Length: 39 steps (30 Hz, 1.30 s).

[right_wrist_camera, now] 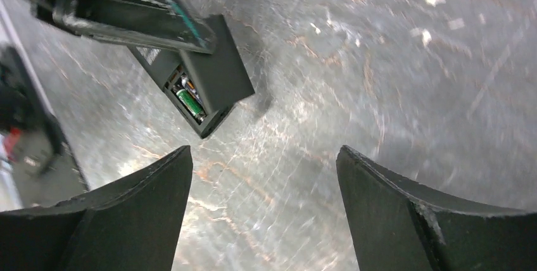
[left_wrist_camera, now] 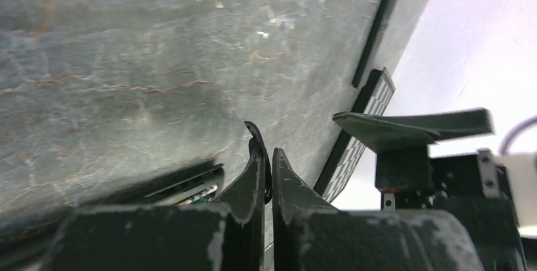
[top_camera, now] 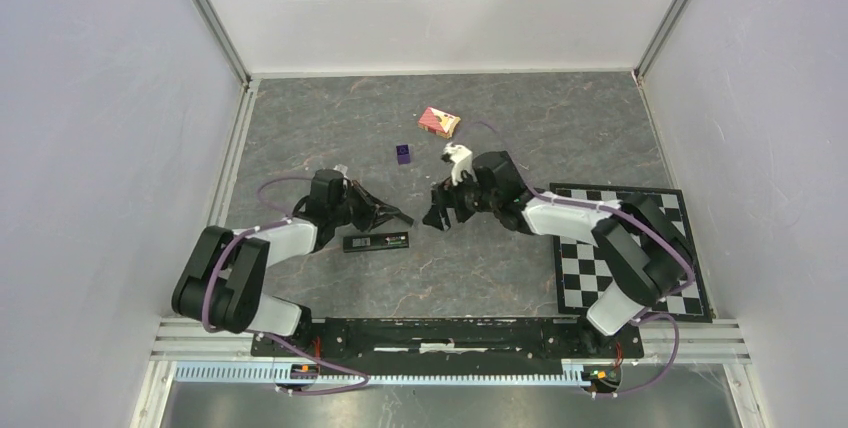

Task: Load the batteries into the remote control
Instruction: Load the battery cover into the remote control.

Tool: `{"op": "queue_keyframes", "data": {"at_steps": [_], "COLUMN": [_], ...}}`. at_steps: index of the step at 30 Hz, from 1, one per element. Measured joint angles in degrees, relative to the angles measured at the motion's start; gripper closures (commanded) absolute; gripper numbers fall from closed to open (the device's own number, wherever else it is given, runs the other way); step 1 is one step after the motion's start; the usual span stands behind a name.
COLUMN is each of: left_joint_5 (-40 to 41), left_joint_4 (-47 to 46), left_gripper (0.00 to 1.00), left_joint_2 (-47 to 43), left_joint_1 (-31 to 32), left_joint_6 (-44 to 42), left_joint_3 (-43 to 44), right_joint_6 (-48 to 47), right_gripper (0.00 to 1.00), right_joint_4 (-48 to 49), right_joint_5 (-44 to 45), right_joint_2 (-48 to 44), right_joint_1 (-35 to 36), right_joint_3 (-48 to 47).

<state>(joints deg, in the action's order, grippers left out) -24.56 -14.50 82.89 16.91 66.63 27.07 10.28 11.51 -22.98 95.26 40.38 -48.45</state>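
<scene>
Grey marbled tabletop point(top_camera: 500, 128) between white walls point(top_camera: 100, 98), remote control point(top_camera: 376, 241) lying flat on it
The left gripper point(top_camera: 400, 218) hangs just beyond the remote's compartment end, fingers pressed together; the right gripper point(top_camera: 437, 216) is near that same end, jaws spread wide; a dark green battery point(right_wrist_camera: 190, 105) sits inside the remote's open compartment

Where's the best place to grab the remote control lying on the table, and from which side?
Pinch the remote control across its narrow width, on the two long edges near mid-length, coming straight down from above. It lies flat on the table, so its slim sides offer opposing faces. Avoid the open end where the green battery shows.
</scene>
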Motion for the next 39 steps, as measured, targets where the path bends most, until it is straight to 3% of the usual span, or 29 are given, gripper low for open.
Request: {"op": "queue_keyframes", "data": {"at_steps": [5, 8, 10, 19, 23, 26, 34, 39], "left_joint_5": [-1.7, -3.1, -4.4, -10.1, -10.6, -11.2, -11.7, -12.0], "left_joint_4": [-5.0, -7.5, -8.4, -13.0, -14.3, -14.8, -14.8, -14.7], "left_gripper": [0.98, 0.98, 0.98, 0.98, 0.98, 0.98, 0.98, 0.98], "left_joint_2": [-4.9, -8.8, -11.1, -17.2, -19.6, -21.0, -23.8, -25.2], "left_joint_1": [0.0, 0.0, 0.0, 0.3, 0.5, 0.5, 0.6, 0.6], "left_joint_6": [-2.9, -5.5, -7.5, -12.7, -13.6, -13.7, -14.1, -14.1], "left_joint_3": [-0.9, -0.9, -0.8, -1.1, -1.4, -1.6, -2.4, -2.6], "right_joint_6": [20.5, 25.2, 23.0, -5.2, -12.0, -14.1, -14.8, -16.0], "right_gripper": [0.12, 0.14, 0.14, 0.16, 0.22, 0.27, 0.28, 0.49], "right_joint_4": [8.4, 11.8, 13.7, 16.7, 17.2, 18.3, 24.7, 27.6], "right_joint_5": [1.5, 1.6, 1.6, -5.6, -4.4, -2.8, -2.4, -3.5], "right_joint_2": [-6.2, -8.5, -10.0, -13.8, -13.7, -13.6, -13.4, -13.4], "right_joint_1": [-1.6, -1.1, -0.8, 2.7, 5.1, 6.3, 6.4, 6.5], "right_joint_3": [10.9, 14.6, 14.6, 10.4, 9.9, 9.9, 10.3, 11.1]}}
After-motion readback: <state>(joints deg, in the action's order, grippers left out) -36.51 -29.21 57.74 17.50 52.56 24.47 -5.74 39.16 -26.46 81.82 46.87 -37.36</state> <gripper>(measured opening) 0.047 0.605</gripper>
